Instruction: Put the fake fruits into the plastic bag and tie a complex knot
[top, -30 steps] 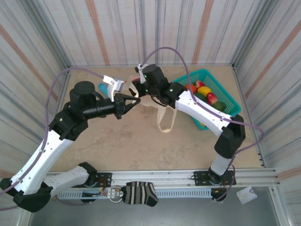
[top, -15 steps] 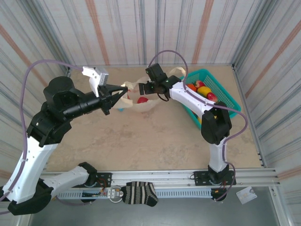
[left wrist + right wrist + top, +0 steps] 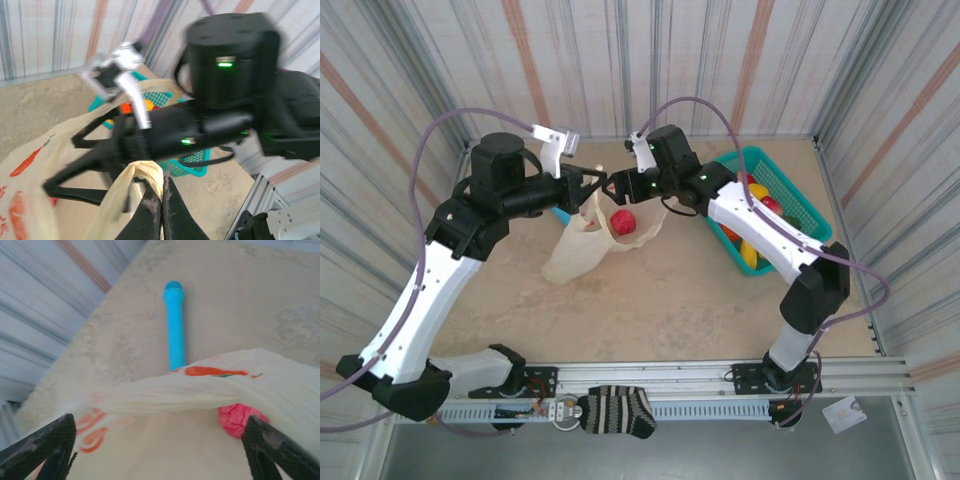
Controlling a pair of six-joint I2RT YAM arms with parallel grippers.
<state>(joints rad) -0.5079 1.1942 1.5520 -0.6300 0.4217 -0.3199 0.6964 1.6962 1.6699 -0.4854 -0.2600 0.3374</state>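
Just dragged plastic bag [image 3: 582, 245] farther back mid-table, handle pinched in clamped-shut left gripper [image 3: 161, 200]. Spread right gripper [image 3: 157, 422] wide at bag mouth, gripping nothing. Got red fruit [image 3: 621, 220] inside; still need other fruits [image 3: 757, 195] from basket [image 3: 800, 200].

Saw a cream plastic bag [image 3: 578, 250] with red-orange prints, a pink-red fruit [image 3: 622, 220] inside, a teal basket [image 3: 809, 208] with yellow and red fruits [image 3: 770, 205], a bright blue stick [image 3: 175, 325], a tan table [image 3: 650, 300].

plastic bag [image 3: 578, 252] now hanging longer, left fingers [image 3: 585, 180] moved farther back
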